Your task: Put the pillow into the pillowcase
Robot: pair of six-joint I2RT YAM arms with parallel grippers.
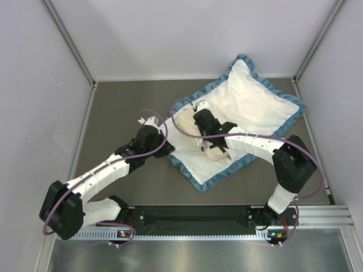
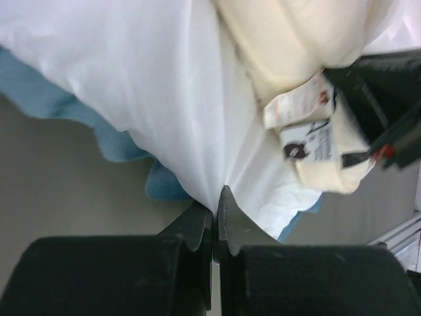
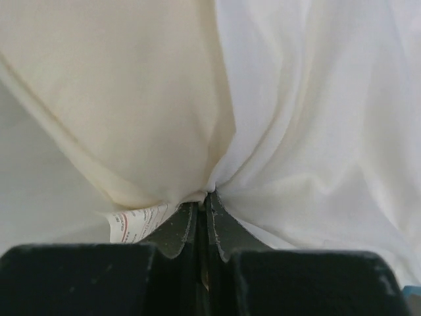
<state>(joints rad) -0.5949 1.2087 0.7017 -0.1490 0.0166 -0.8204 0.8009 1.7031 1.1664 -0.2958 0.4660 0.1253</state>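
**Both pincers pinched shut on fabric at the mouth of the case**

The flat grey-brown worktop (image 1: 130, 102) carries a large pillowcase (image 1: 255, 107) of plain white cloth edged with a blue ruffle (image 2: 39, 92). It lies spread at an angle across the middle and far right of the worktop, one corner pointing to the back wall.

A plump cream-white pillow (image 2: 289, 39) sits at the near-left end of the pillowcase. In the top view part of it shows bare there, and the rest cannot be made out under the white cloth.

The white-and-black left arm (image 1: 108, 170) reaches in from the near left, and the right arm (image 1: 255, 144) bends across from the near right, so both meet at that end.

The left pincer (image 2: 215, 201) has its jaws together, clamped on a gathered fold of the pillowcase's white cloth just beside the ruffle.

The right pincer (image 3: 206, 197) is likewise closed tight, at the spot where cream pillow cloth and white case cloth pucker together. It appears to hold the pillow's end, though whether the white layer is caught too I cannot tell.

A small printed white label (image 2: 299, 108) hangs from the pillow's end, just beside the right pincer.
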